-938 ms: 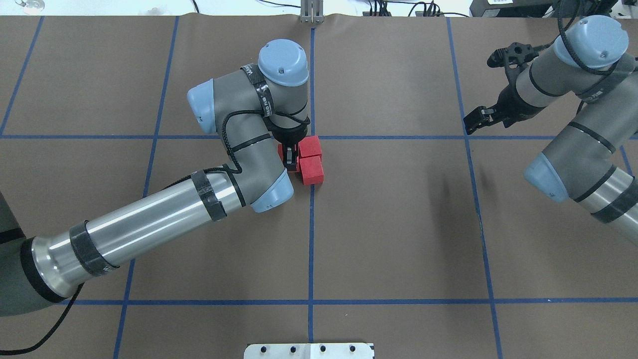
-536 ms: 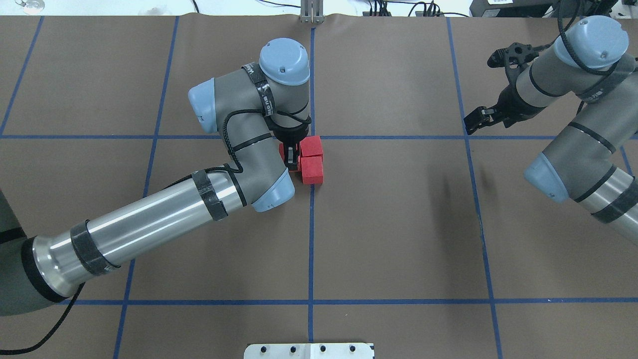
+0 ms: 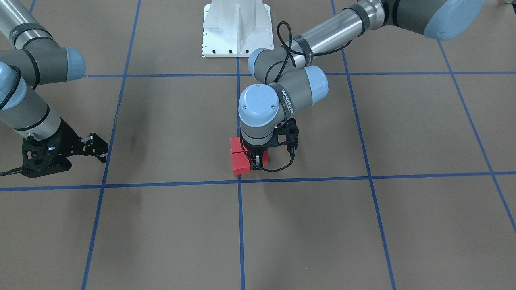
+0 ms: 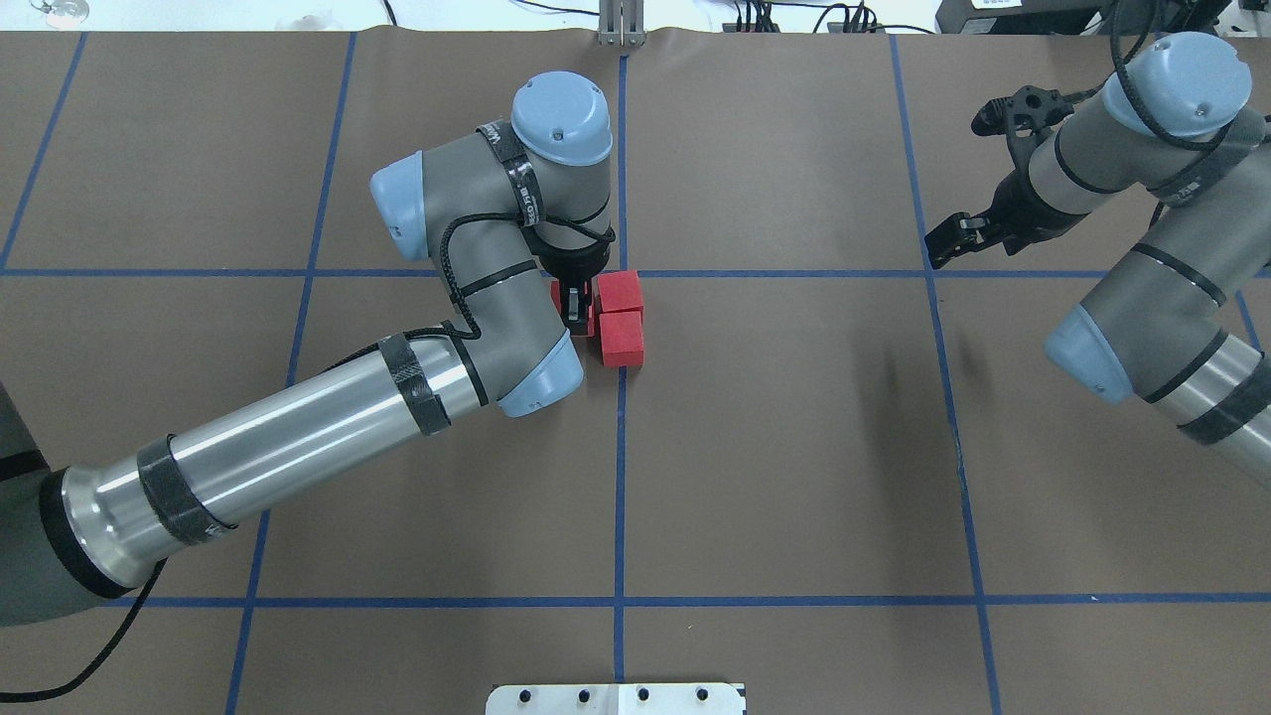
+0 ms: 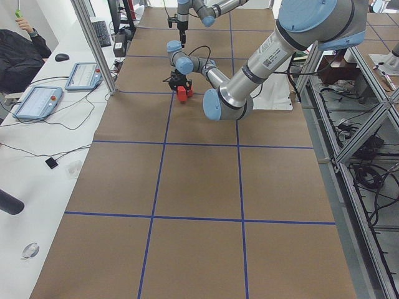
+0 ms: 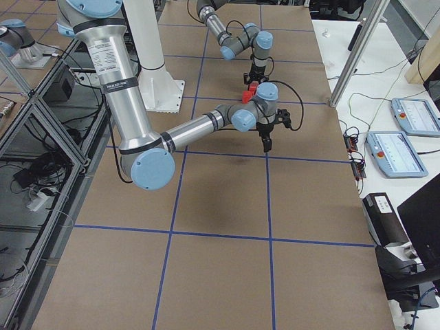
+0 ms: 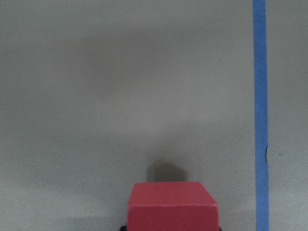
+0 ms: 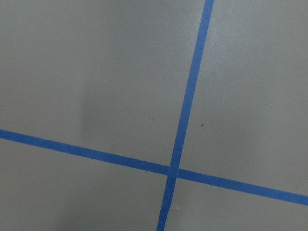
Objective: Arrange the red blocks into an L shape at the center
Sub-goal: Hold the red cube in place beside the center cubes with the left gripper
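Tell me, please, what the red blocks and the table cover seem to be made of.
The red blocks look like painted wood or foam, matte: flat colour, no glare, crisp edges. The cover looks like brown matte paper: its far edge ripples.

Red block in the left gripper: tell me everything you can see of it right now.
The held red block is a small matte cube with plain faces, clamped in the left gripper, which hides most of it from overhead. It sits on the robot's left of the other two red blocks, near the center crossing. Whether it touches them or the table, I cannot tell.
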Available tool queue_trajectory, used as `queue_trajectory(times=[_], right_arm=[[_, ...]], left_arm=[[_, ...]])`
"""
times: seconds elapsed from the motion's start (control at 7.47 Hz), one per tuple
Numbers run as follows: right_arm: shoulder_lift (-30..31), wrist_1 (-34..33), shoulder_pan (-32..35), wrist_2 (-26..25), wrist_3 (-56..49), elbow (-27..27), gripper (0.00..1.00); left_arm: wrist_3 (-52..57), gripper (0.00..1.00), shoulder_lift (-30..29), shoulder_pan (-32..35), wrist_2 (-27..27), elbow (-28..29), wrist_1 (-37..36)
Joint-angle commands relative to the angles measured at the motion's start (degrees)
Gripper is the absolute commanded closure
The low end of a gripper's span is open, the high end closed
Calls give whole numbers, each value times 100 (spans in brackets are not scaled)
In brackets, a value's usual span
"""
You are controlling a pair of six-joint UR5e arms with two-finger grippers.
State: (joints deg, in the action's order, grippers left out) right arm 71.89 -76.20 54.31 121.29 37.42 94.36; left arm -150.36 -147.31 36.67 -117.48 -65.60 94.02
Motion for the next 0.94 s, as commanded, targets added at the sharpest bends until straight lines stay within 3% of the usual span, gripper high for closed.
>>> queue_trajectory(times=[0.0,0.8], right_arm=[[0,0,-9,0,-7,-14,1],[0,0,0,-9,-15,-14,1]], left_arm=[[-2,100,1,6,15,30,11],[-28,100,-8,-2,15,74,161]])
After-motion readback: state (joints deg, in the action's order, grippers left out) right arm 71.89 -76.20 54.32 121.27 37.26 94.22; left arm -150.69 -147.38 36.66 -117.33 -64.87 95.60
